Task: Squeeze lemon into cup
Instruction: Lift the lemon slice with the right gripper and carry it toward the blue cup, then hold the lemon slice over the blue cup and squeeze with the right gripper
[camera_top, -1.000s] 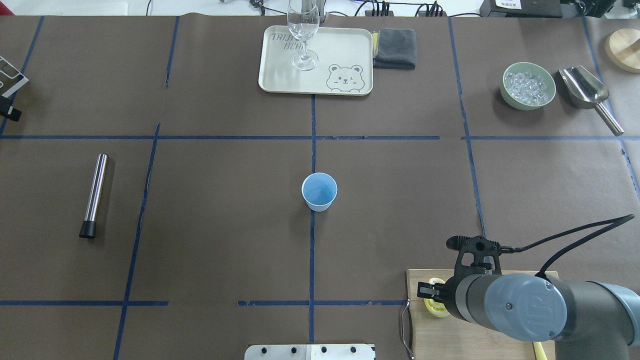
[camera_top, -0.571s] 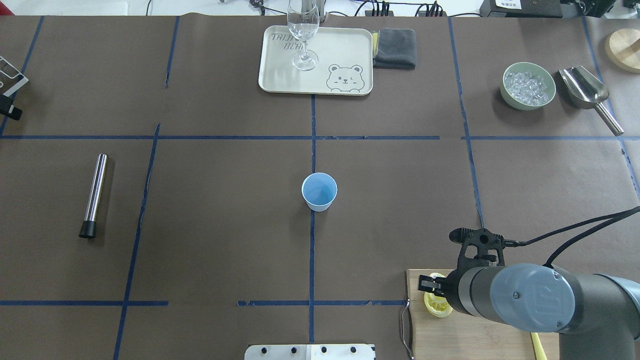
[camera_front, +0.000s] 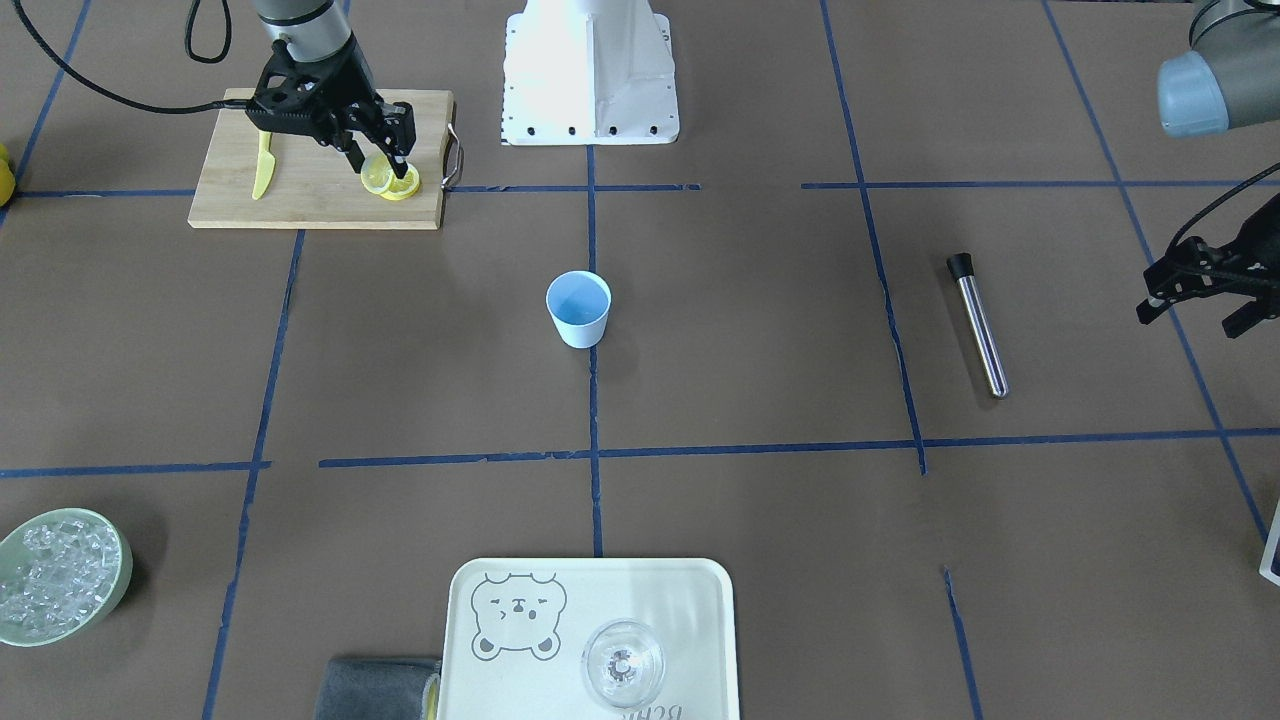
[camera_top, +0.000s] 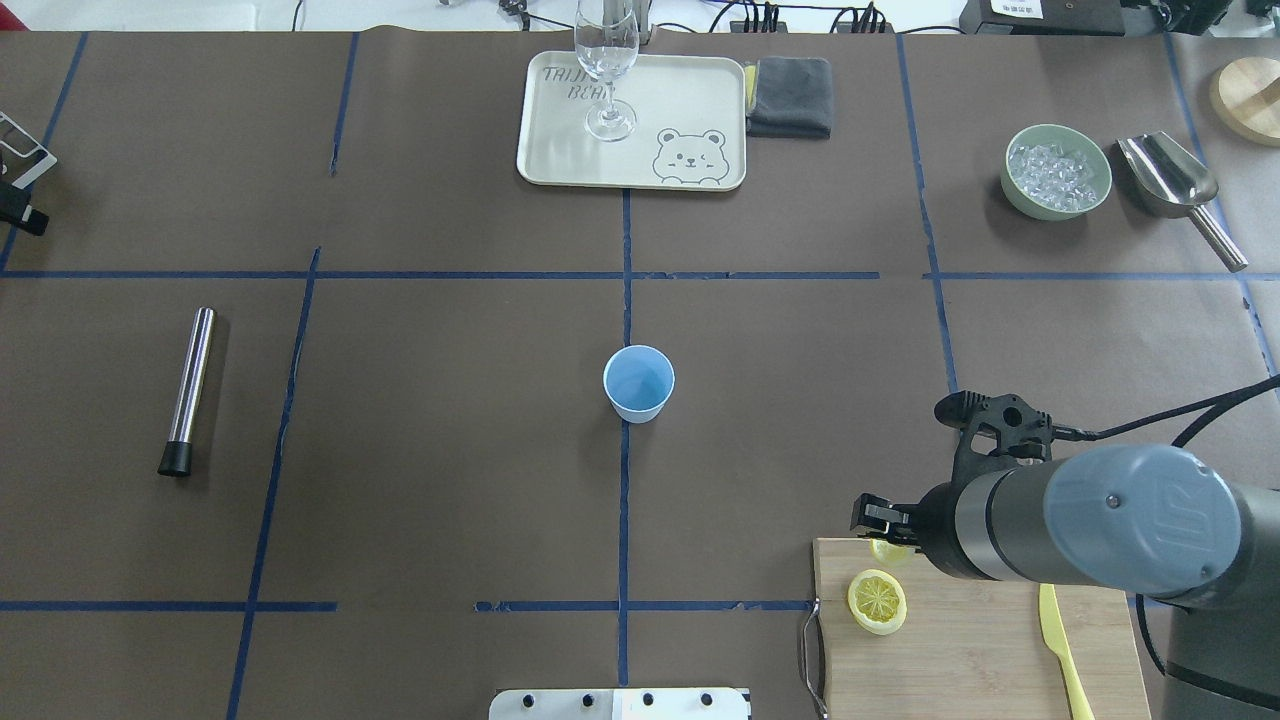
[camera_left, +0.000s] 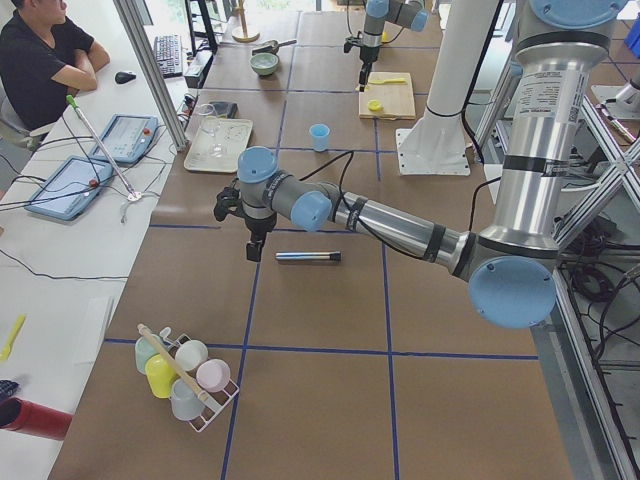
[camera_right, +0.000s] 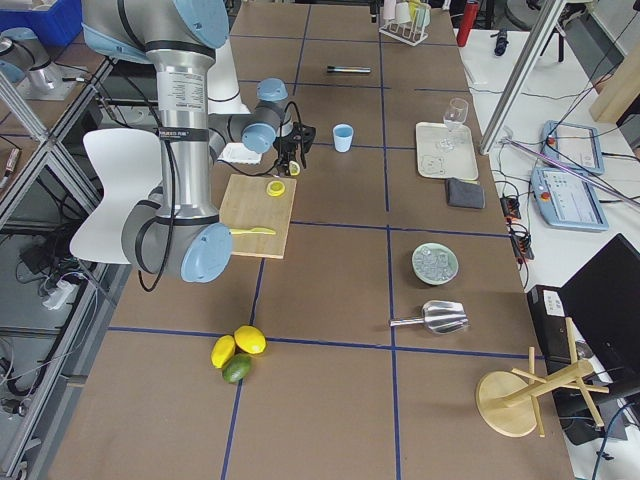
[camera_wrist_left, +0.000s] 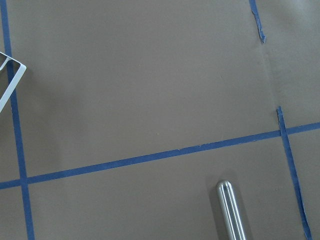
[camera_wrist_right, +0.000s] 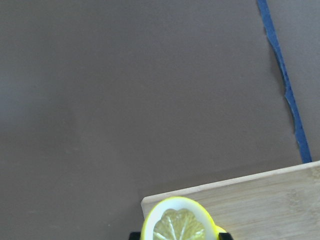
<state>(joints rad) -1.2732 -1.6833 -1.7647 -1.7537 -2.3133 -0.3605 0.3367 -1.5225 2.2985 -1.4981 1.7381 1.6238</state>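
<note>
The pale-blue cup (camera_top: 639, 383) stands upright at the table's middle, and shows in the front view (camera_front: 578, 308). My right gripper (camera_top: 886, 528) is shut on a lemon slice (camera_top: 889, 550) and holds it on edge, just above the far left corner of the wooden cutting board (camera_top: 980, 660). The right wrist view shows that slice (camera_wrist_right: 180, 223) between the fingers. A second lemon slice (camera_top: 877, 601) lies flat on the board. My left gripper (camera_front: 1195, 308) hangs open and empty over the table's far left, away from the cup.
A yellow plastic knife (camera_top: 1060, 640) lies on the board. A steel tube (camera_top: 189, 390) lies on the left. A tray (camera_top: 700, 100) with a wine glass (camera_top: 606, 70) and a grey cloth (camera_top: 790, 95) sit at the back. A green bowl of ice (camera_top: 1057, 170) and a metal scoop (camera_top: 1170, 180) sit at the back right.
My right gripper has risen and moved away from the robot's base with one lemon slice in it. The other slice stays on the board and now shows fully.
</note>
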